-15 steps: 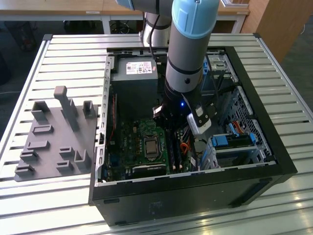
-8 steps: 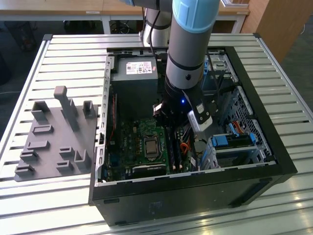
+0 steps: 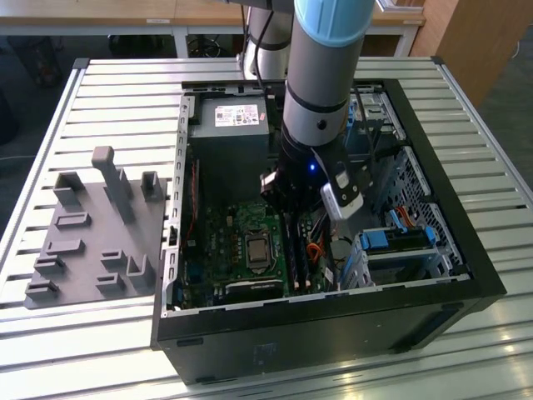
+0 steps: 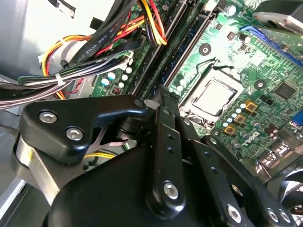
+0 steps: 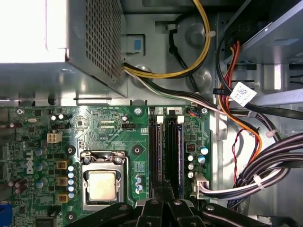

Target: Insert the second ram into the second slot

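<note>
Directly beyond the jaws, the second ram [image 5: 179, 156] sits slotted.

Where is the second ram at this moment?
In the first wrist view, the ram stands in a memory slot bank beside the CPU socket, just ahead of the tool.

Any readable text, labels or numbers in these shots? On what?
Power supply label: print too small to read.
White cable tag: dark marks, not legible.
Motherboard: white markings too small to read.
Black cable: pale lettering, not legible.
Nothing can be quoted.
</note>
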Controlling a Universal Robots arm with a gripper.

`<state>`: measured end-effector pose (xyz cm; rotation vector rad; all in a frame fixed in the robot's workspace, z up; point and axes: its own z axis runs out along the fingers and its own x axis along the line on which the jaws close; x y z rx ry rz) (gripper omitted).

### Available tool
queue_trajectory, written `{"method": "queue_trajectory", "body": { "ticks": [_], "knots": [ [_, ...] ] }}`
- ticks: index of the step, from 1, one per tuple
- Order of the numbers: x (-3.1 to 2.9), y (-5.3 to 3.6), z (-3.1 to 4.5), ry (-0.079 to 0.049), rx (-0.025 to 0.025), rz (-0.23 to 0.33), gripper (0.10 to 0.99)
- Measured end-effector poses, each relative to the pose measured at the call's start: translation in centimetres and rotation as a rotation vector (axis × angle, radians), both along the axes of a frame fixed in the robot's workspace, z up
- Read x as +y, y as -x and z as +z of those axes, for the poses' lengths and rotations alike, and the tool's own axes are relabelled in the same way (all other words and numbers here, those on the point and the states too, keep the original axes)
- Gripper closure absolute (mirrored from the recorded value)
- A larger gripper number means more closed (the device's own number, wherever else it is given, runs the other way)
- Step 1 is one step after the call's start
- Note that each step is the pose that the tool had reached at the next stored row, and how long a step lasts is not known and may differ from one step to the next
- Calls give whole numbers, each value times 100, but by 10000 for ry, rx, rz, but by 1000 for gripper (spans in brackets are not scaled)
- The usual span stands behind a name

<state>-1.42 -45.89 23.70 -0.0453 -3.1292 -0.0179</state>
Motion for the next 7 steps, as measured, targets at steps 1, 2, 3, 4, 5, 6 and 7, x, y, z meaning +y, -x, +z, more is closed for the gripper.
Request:
{"method": "queue_trajectory", "body": {
  "ticks": [1, 2, 3, 4, 5, 6, 7],
  "knots": [
    [0, 1, 7, -1, 0, 0, 980],
    [0, 1, 9, -2, 0, 0, 980],
    [1, 1, 9, -4, -1, 0, 980],
    [0, 1, 9, -5, -1, 0, 980],
    [0, 1, 10, -3, -1, 0, 980],
    [0, 1, 11, -1, 0, 0, 980],
    [0, 2, 11, -2, 0, 0, 980]
  ]
}}
